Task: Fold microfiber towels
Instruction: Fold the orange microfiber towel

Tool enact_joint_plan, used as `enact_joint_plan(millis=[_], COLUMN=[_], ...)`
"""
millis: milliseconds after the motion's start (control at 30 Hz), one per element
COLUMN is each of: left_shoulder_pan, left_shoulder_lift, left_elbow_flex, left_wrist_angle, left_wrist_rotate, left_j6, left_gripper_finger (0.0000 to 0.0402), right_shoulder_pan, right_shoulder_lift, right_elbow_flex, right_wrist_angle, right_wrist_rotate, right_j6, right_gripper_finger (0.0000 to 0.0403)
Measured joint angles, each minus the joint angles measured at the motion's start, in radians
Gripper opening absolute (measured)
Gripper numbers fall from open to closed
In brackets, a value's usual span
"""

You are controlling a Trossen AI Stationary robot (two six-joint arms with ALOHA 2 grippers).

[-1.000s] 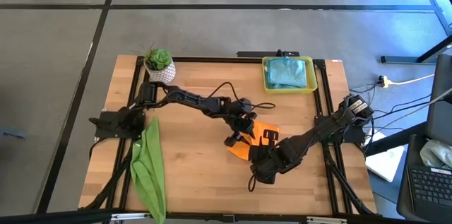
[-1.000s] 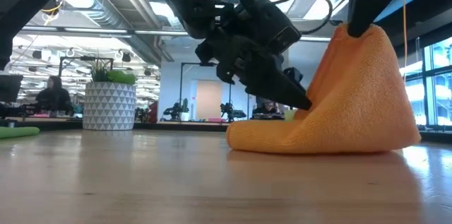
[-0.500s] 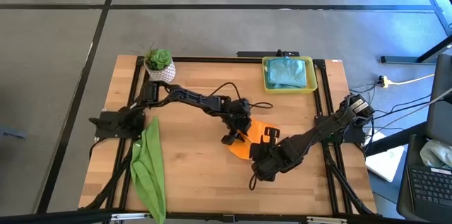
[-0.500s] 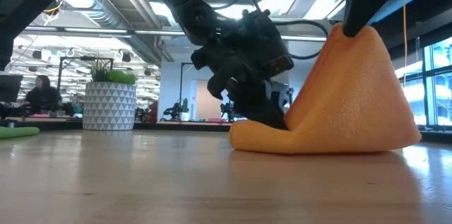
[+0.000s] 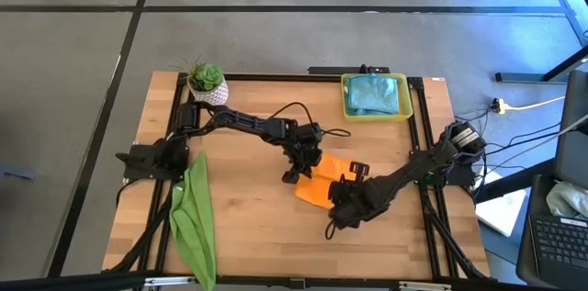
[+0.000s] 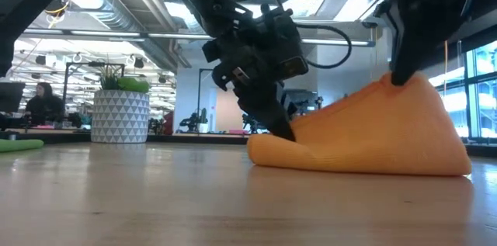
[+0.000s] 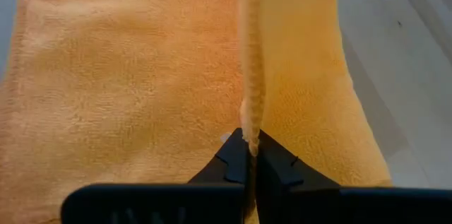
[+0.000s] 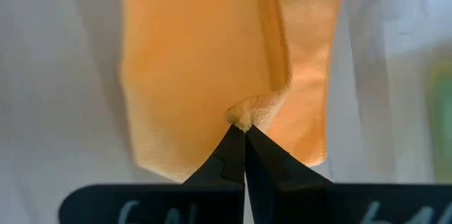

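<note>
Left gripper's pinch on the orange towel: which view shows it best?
The left wrist view: the left gripper is shut on a raised edge of the orange towel. The low view shows it at the towel's near end, contact partly hidden. The high view gives only position; the arm hides the tips. The right wrist view shows just the right gripper's pinch.

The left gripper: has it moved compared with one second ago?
Yes. In the high view the left gripper has shifted toward the potted plant's side of the table, and now pinches the orange towel's edge.
</note>
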Motion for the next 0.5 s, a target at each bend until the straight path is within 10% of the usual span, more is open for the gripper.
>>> enact_joint_plan(millis=[500], left_shoulder_pan=[0.019], left_shoulder_lift=[0.0], left_elbow_flex=[0.153], left_wrist_angle=[-0.016], left_wrist_rotate=[-0.143], left_j6=[0.024], left_gripper_finger=[0.0001], right_shoulder_pan=[-0.099], right_shoulder_lift=[0.0], right_elbow_flex=[-0.175], right_wrist_angle=[-0.019], right_wrist_rotate=[-0.046], right_j6=[0.01], right_gripper_finger=[0.0])
